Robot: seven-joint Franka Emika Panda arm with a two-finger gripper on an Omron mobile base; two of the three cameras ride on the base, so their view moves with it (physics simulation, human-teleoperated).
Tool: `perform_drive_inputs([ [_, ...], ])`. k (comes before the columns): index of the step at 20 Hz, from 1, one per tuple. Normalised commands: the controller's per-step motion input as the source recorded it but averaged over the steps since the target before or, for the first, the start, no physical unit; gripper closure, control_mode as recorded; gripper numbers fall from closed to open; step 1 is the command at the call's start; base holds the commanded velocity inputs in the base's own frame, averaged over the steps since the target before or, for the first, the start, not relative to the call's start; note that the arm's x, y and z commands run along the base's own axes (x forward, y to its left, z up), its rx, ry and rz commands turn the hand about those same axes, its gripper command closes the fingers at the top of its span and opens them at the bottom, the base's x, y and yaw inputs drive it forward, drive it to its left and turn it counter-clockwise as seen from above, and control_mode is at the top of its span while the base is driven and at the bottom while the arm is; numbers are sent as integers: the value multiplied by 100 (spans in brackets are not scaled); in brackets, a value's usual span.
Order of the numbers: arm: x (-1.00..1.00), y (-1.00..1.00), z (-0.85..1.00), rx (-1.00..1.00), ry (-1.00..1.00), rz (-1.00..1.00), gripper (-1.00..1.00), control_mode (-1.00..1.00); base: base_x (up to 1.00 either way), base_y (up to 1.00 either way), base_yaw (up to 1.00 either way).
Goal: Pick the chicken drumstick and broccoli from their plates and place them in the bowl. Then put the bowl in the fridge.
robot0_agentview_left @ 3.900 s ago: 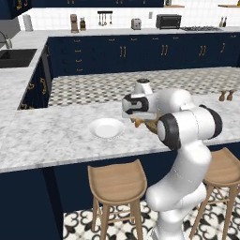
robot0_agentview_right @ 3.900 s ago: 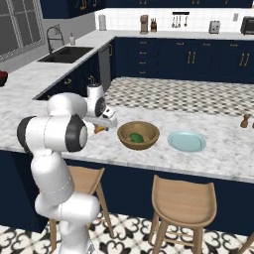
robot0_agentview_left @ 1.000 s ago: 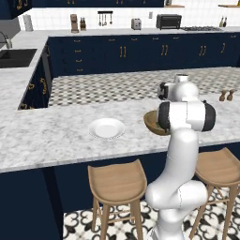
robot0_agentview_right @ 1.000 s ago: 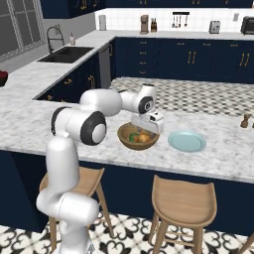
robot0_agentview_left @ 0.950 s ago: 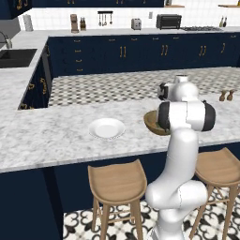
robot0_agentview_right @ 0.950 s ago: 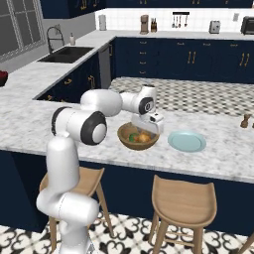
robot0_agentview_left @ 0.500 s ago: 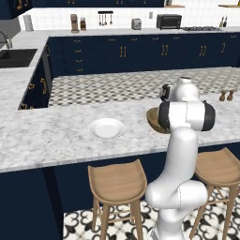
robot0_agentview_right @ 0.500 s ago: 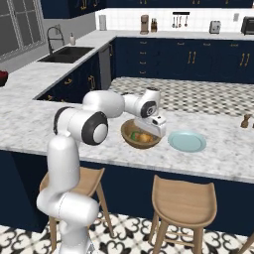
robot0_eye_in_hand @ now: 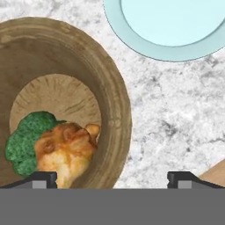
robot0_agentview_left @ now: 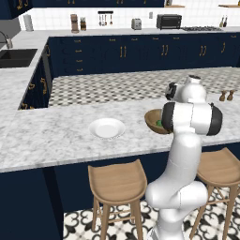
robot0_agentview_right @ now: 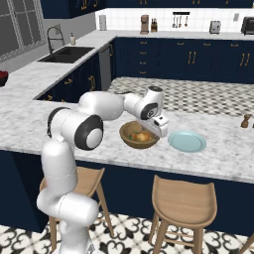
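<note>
In the left base view, the white plate point(robot0_agentview_left: 107, 127) sits bare at centre left on the marble counter point(robot0_agentview_left: 47, 136). To its right the bowl point(robot0_agentview_left: 153, 121) shows at centre right, partly hidden behind the arm, with a bit of green at its inner edge. Two stools point(robot0_agentview_left: 116, 180) stand below the counter.

In the right base view, a sink point(robot0_agentview_right: 67, 53) lies at upper left. The arm reaches across the middle of the frame, and the gripper point(robot0_agentview_right: 159, 127) hangs over the right rim of the bowl point(robot0_agentview_right: 130, 139) at centre. Inside the bowl lie the drumstick point(robot0_agentview_right: 142, 136) and, to its left, the broccoli point(robot0_agentview_right: 132, 133). Just to the right of the bowl, apart from it, rests the blue-green plate point(robot0_agentview_right: 187, 141), bare. One small dark shaker stands at the far right.

In the hand view, the bowl point(robot0_eye_in_hand: 112, 101) fills the left half. At lower left on its floor the broccoli point(robot0_eye_in_hand: 25, 141) touches the drumstick point(robot0_eye_in_hand: 68, 151), which lies to its right. The bowl's right wall stands between the two fingertips point(robot0_eye_in_hand: 41, 178), which sit wide apart at the bottom edge, one over the bowl's inside, the other over the counter point(robot0_eye_in_hand: 176, 114). The gripper point(robot0_eye_in_hand: 112, 180) is spread open and grips nothing. The blue-green plate point(robot0_eye_in_hand: 145, 46) occupies the upper right, near the bowl but not touching it.
</note>
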Motion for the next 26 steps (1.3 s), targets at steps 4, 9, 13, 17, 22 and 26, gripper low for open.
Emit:
perform_drive_inputs([
  [4,-33,0,-28,0,-13,-15,-100,-100,0,0,0],
  [9,10,7,-8,0,-18,-3,-100,-100,0,0,0],
  [13,44,0,-2,0,0,0,-100,-100,0,0,0],
  [17,2,-2,-15,0,0,0,-100,-100,0,0,0],
  [22,0,-9,-21,0,0,0,-100,-100,0,0,0],
  [26,-3,-25,-14,3,-6,0,-100,-100,0,0,0],
])
